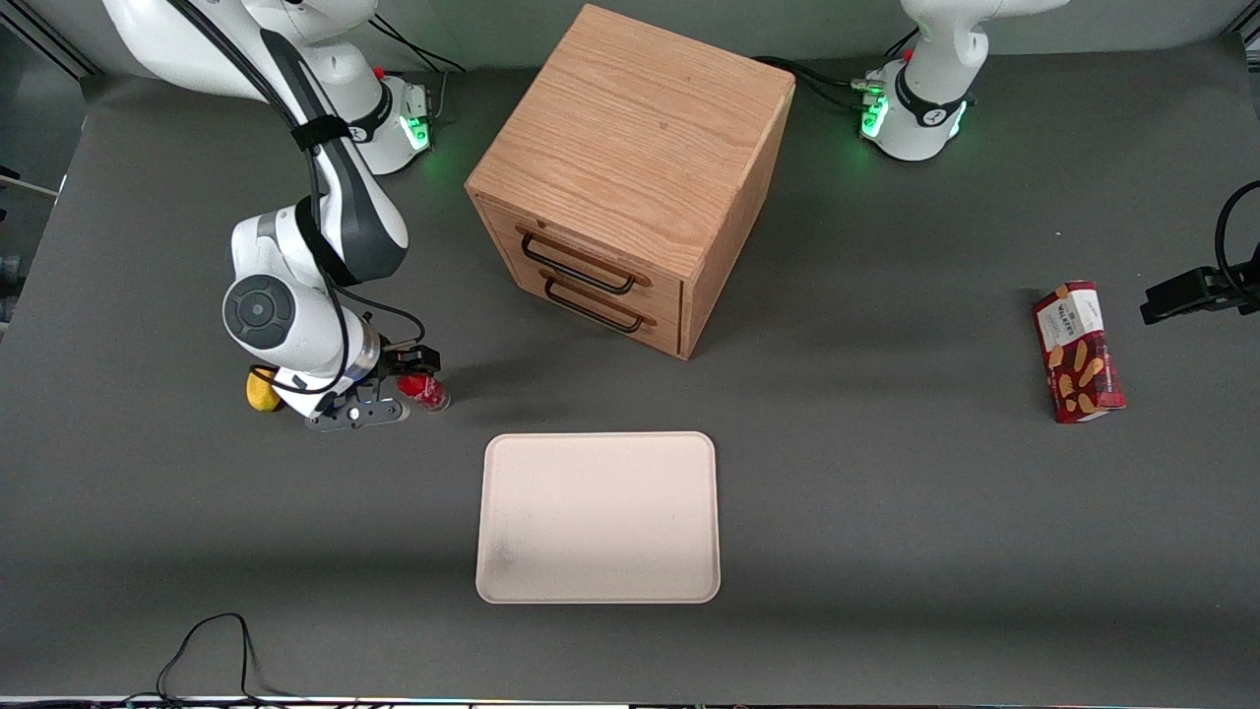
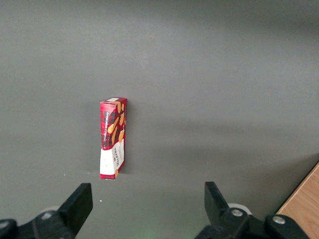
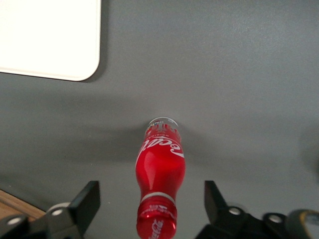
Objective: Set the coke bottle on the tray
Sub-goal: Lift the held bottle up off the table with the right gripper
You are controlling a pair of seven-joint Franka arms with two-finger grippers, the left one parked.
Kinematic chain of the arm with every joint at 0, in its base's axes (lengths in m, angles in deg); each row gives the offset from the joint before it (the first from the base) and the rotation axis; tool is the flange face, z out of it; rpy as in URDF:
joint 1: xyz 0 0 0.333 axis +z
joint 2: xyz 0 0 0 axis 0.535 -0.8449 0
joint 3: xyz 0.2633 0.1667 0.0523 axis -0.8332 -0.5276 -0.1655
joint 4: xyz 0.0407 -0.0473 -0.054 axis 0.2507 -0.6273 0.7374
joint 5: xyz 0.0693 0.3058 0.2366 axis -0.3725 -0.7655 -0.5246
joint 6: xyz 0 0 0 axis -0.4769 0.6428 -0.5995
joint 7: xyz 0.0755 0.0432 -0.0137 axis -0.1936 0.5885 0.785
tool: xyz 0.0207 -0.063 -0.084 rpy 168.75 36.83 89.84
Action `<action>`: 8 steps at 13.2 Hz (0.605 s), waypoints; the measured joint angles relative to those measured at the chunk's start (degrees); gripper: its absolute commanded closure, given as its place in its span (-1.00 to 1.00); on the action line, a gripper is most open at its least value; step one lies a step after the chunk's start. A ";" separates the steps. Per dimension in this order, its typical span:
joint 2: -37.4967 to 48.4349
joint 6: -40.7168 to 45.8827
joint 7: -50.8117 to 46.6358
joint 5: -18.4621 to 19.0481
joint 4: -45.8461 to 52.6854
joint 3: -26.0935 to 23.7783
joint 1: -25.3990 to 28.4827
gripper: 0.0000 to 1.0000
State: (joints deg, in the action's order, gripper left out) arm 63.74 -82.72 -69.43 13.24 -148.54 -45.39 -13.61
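Right wrist view first: the coke bottle (image 3: 159,177) is seen standing on the dark table (image 3: 239,74), red cap at the lens end, white script on the red label, clear base on the mat. It is framed between the two fingers (image 3: 85,201) of the claw (image 3: 149,201), which are spread wide, each well off the bottle's sides, so nothing is gripped. A rounded corner of the pale tray (image 3: 55,40) is caught in the same shot, apart from the bottle, most of it cut off by the frame edge.

From the front, the claw (image 1: 402,386) is shown low over the table with the coke bottle (image 1: 425,390) partly masked by the wrist, only a red patch and a glint of clear plastic being made out. The tray (image 1: 598,517) lies flat, nearer the front camera than the claw and toward the parked arm's end. A yellow lemon (image 1: 260,392) is tucked just beside the wrist, largely hidden. The wooden drawer cabinet (image 1: 630,182) stands farther from the camera than the claw. The red biscuit box (image 1: 1078,352) lies well apart, toward the parked arm's end.
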 measured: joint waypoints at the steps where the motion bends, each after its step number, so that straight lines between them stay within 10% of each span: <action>1: 0.00 0.00 0.00 0.00 0.00 0.00 0.00 1.00; 8: 0.04 0.00 0.00 0.04 -0.01 0.02 -0.02 1.00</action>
State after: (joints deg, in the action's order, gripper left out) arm 63.78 -82.72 -69.43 13.28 -148.55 -45.37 -13.64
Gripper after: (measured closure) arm 0.696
